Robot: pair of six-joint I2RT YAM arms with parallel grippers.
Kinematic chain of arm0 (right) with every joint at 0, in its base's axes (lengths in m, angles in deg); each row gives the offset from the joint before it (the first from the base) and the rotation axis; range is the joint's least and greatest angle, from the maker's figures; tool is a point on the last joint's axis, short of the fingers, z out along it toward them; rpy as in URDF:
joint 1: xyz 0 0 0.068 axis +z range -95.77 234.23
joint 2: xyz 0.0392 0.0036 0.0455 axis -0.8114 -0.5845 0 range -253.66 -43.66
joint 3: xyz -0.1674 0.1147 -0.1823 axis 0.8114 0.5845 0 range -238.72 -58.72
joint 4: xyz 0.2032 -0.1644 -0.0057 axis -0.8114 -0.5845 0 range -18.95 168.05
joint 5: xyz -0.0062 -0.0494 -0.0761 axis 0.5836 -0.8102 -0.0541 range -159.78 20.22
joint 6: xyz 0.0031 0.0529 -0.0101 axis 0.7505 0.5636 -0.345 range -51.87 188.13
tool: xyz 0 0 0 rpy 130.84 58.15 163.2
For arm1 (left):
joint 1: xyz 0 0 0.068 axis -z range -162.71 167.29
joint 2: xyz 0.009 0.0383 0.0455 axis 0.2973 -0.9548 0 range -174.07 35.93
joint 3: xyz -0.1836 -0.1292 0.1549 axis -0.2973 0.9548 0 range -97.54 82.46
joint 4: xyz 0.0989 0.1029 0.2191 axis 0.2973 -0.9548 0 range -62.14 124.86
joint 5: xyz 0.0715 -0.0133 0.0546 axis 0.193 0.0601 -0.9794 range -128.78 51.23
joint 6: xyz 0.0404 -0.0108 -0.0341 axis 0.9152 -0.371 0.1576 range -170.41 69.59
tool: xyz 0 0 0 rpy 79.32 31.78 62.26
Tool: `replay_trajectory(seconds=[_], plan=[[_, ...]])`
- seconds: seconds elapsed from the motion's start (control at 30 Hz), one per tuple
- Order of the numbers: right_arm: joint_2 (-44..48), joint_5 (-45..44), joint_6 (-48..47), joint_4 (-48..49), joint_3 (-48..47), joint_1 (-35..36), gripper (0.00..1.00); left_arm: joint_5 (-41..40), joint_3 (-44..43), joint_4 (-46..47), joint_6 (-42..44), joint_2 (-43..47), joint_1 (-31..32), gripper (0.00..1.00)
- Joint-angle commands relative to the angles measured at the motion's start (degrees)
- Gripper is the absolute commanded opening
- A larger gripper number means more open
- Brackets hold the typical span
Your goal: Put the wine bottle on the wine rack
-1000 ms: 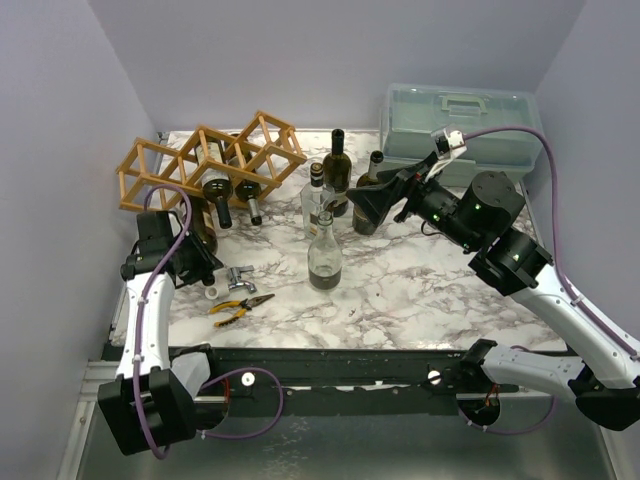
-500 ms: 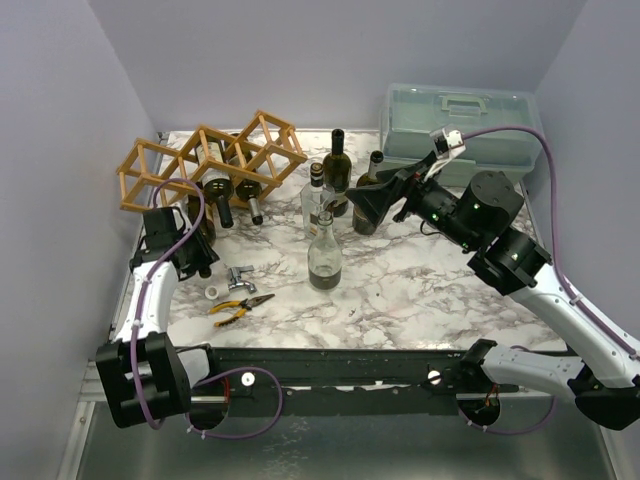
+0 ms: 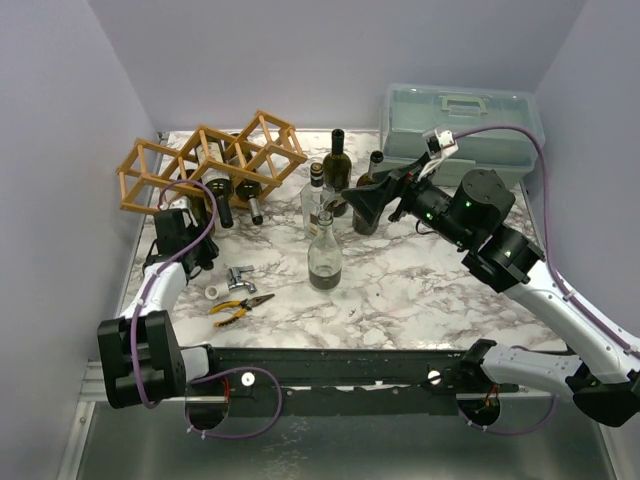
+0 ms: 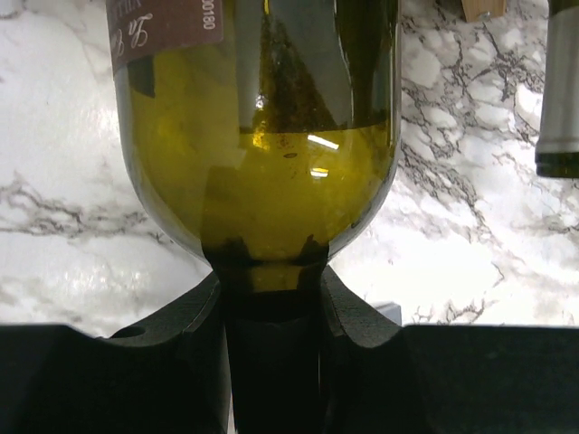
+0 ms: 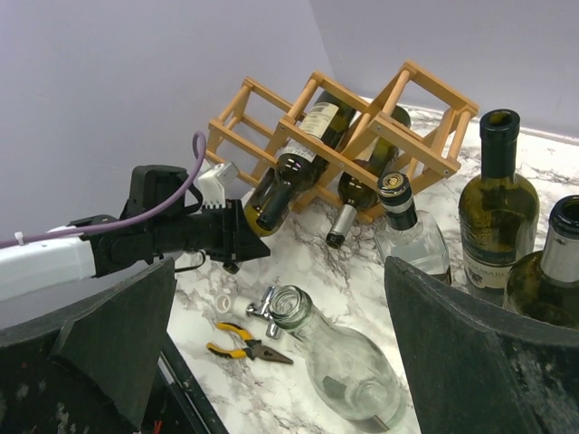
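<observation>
We judge the main hazard to sit at the light-brown wooden lattice wine rack (image 3: 232, 152), which stands free at the far left of the white-veined marble table (image 3: 400, 290). It looks light, so a push that runs off the line of a cell could slide or tip it and unsettle the two bottles already lying in it. The olive-green glass wine bottle (image 4: 262, 181), with a maroon label, lies low at the rack's front left corner. Its body points towards the lattice and its neck towards the near edge. We cannot tell whether it is seated in a cell or merely resting on the marble beside the frame. It is round, smooth and held only at its narrow end, so we consider that it could swing, roll or slip if the grip eases before the body is supported. The dark-capped neck of a racked bottle (image 4: 561, 99) lies just beside it and could be knocked by a sideways sweep. The left gripper (image 4: 269, 282) has its black fingers (image 4: 185, 316) pressed against both sides of the neck, just below the shoulder, and it pinches nothing else. The right gripper (image 3: 370, 208) is spread wide and holds nothing. It hangs over the standing bottles at mid-table, well apart from the rack.
</observation>
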Motion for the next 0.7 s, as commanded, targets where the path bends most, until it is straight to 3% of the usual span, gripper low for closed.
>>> replay_trajectory(seconds=[0.0,0.67], plan=[[-0.22,-0.43,-1.38,1.0,0.85,0.33,1.0,-0.99,-2.68,12.9,1.3,-2.49,0.24,0.0],[-0.6,-1.64,-1.92,0.84,0.87,0.31,1.0,-1.61,-10.4,15.95,5.6,-12.1,-1.61,0.0]])
